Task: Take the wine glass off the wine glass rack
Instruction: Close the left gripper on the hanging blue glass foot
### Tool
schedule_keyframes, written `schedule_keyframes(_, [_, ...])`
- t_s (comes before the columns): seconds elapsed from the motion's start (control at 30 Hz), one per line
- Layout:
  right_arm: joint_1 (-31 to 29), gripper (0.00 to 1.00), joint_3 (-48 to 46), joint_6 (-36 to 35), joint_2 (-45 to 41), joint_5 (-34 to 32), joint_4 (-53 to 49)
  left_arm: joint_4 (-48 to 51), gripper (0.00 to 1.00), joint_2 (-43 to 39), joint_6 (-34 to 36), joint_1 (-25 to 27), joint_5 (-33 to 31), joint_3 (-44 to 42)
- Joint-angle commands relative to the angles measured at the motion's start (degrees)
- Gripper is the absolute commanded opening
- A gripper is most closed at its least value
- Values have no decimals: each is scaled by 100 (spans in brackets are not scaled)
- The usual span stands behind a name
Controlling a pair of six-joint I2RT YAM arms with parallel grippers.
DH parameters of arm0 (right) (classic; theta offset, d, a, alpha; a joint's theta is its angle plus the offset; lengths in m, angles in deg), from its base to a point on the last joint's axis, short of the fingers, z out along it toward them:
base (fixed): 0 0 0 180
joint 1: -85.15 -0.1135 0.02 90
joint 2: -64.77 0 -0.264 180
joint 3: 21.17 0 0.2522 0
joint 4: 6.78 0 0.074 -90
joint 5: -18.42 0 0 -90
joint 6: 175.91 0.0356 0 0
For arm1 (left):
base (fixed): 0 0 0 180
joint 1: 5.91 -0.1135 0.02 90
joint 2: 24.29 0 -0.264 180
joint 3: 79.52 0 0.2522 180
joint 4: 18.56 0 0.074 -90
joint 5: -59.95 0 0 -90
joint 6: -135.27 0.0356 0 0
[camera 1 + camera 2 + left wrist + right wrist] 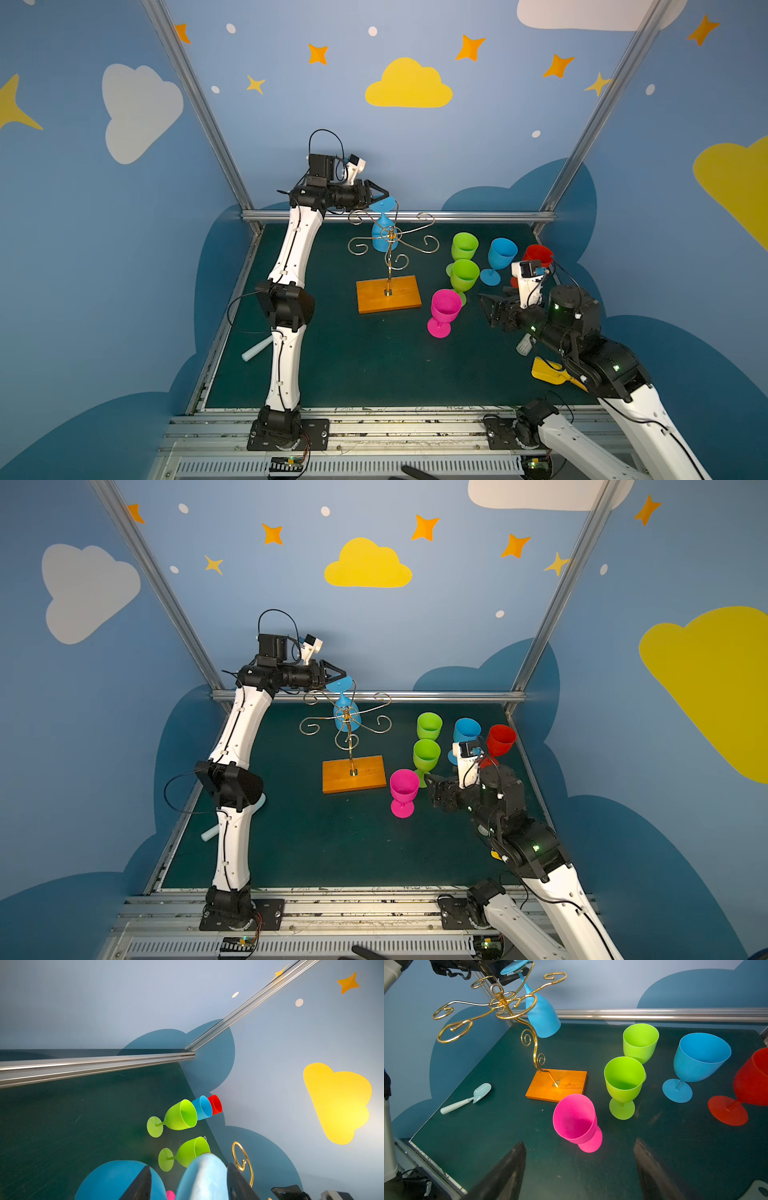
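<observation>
A blue wine glass [382, 239] [347, 713] [542, 1016] hangs upside down and tilted from the gold wire wine glass rack, whose post stands in an orange-brown wooden base [388, 295] [353, 774] [566, 1084]. My left gripper [384, 197] [343, 675] [189, 1165] is up at the glass's foot. Its fingers stand apart on either side of the foot [204, 1176]; one lies against it, the other leaves a gap in front of the bowl [112, 1180]. My right gripper [486, 309] [430, 787] [579, 1141] is open and empty, low over the mat near the pink glass.
Upright on the mat to the rack's right stand a pink glass [574, 1120], two green ones [624, 1078] [640, 1041], a blue one [699, 1057] and a red one [751, 1080]. A pale spade [467, 1099] lies at the left and a yellow scoop [546, 370] under my right arm. A metal rail [478, 216] runs just behind the rack.
</observation>
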Motion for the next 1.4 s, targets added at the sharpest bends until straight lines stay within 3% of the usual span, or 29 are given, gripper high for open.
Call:
schedule_keyframes(0.0, [15, 81, 129, -14, 188, 62, 290, -142, 56, 114, -48, -90, 311, 33])
schedule_keyframes(0.5, [39, 81, 465, 10, 1033, 500, 864, -3, 50, 319, 225, -320, 1031, 34])
schedule_keyframes(0.97, [71, 81, 458, 30, 1155, 521, 927, 25, 37, 275, 303, -399, 1163, 60])
schedule_keyframes(1.37, [103, 80, 458, 32, 1120, 529, 883, 54, 37, 215, 201, -356, 1417, 63])
